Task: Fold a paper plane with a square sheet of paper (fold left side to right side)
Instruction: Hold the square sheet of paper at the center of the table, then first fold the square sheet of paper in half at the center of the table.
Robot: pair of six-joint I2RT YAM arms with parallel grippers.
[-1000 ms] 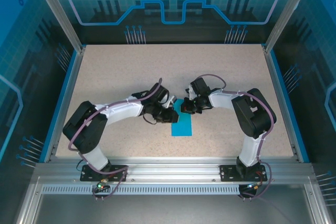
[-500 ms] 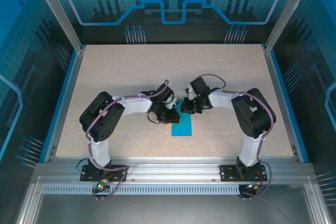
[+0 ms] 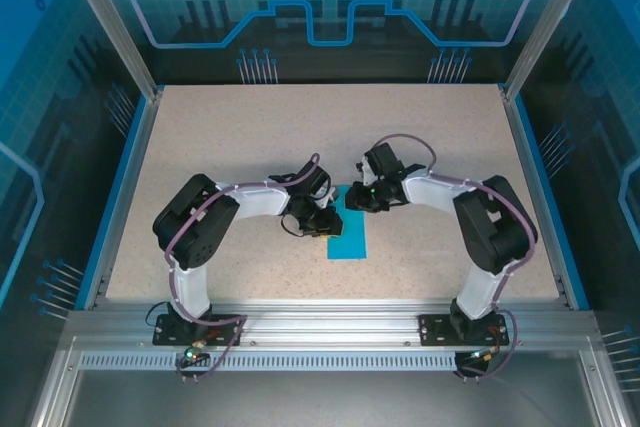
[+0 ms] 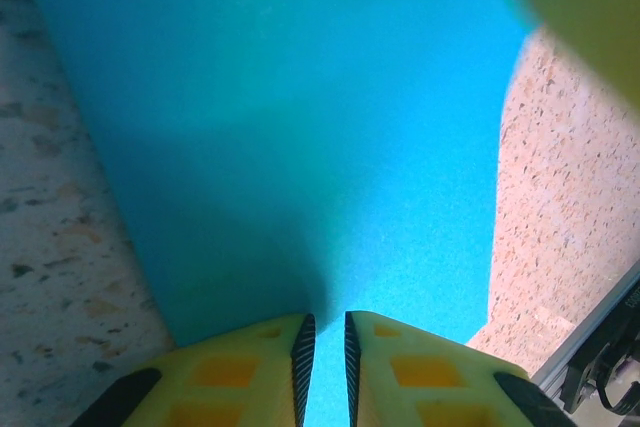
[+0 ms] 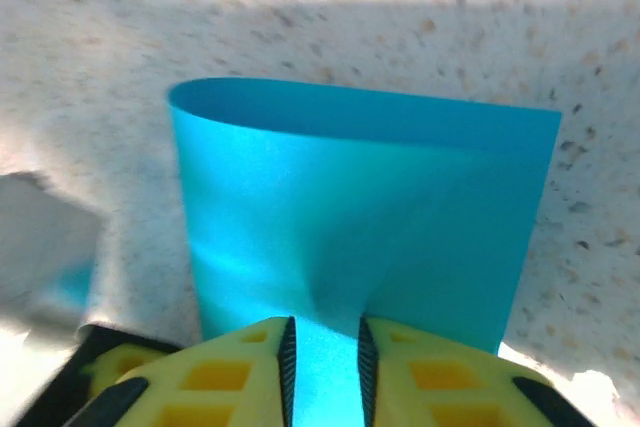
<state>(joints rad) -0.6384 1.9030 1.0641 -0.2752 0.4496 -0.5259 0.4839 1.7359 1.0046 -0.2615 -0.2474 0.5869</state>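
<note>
sheet: the teal sheet (image 3: 352,239) lies around the middle of the worktop (image 3: 250,137), a bit toward the near edge. From the top it reads as a narrow strip, long side running near to far, so more like half a square than a full one.

fold status: looks like the left-over-right fold is laid across. In the right wrist view, though, the far end shows a soft rounded loop instead of a sharp edge, so the guess is the crease isn't pressed flat yet.

left tool: the left tool (image 3: 325,224) sits at the strip's left edge. Its wrist view has the yellow fingers (image 4: 255,377) nearly together with just a slit between them and teal showing in the slit. Can't tell if it's pinching the paper or only resting on it.

right tool: the right tool (image 3: 357,199) is at the far end of the strip. The jaws are narrow, but they're opening and rising off the paper, which lies below the pads, so it looks to have let go.

done so far: roughly the first half-fold, minus a proper crease.

left to do: flattening that fold, then all the nose and wing folds. No dart shape anywhere yet, so it's early days.
</note>
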